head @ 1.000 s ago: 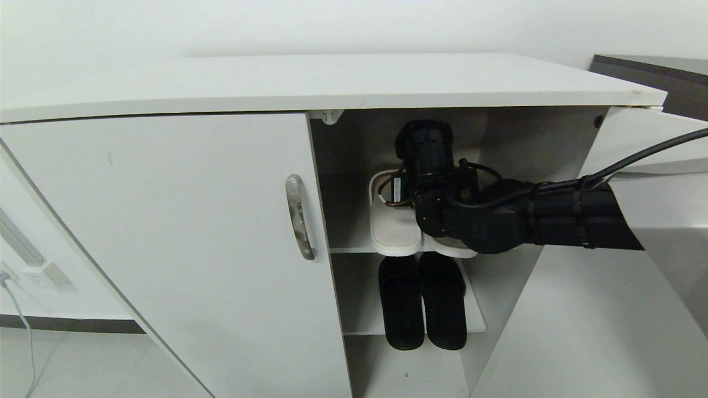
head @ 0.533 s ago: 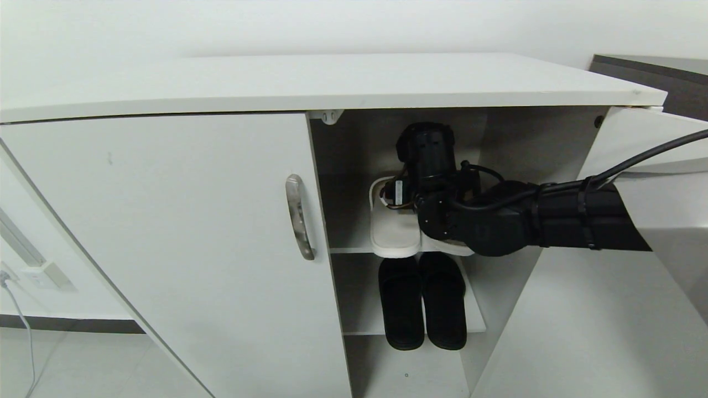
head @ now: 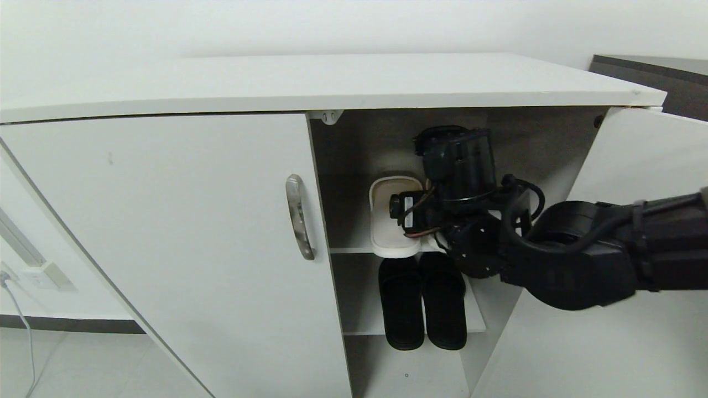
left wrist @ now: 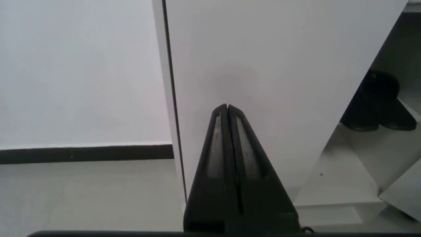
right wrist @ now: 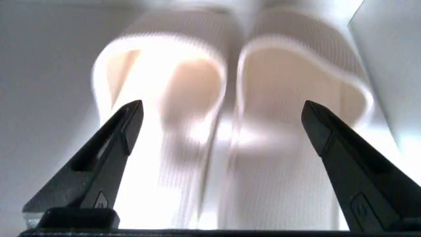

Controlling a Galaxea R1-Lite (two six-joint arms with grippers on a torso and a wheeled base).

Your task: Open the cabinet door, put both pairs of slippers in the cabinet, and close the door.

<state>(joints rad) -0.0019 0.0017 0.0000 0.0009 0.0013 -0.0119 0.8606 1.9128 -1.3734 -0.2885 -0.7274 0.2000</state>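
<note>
Pale wall backs a white cabinet whose right door stands open. Inside it, the right tool is spread wide and holds nothing. The white slippers lie side by side straight ahead of it on the upper shelf, their width falling between its two fingers (whether a finger brushes them I cannot tell). Directly below the tool, on the lower shelf, the black slippers lie as a pair, their near ends overhanging the shelf edge. Well apart from it, outside the cabinet, the left tool is pressed together on nothing, facing the lower part of the shut left door.

Both pairs look placed, so closing the open door is likely what remains. The slippers look light, soft and ribbed, so they should flex without slipping, and a squeeze across both would take them. The door is a stiff flat panel with nothing to pinch, so a push on its broad face near the free edge seems best.
</note>
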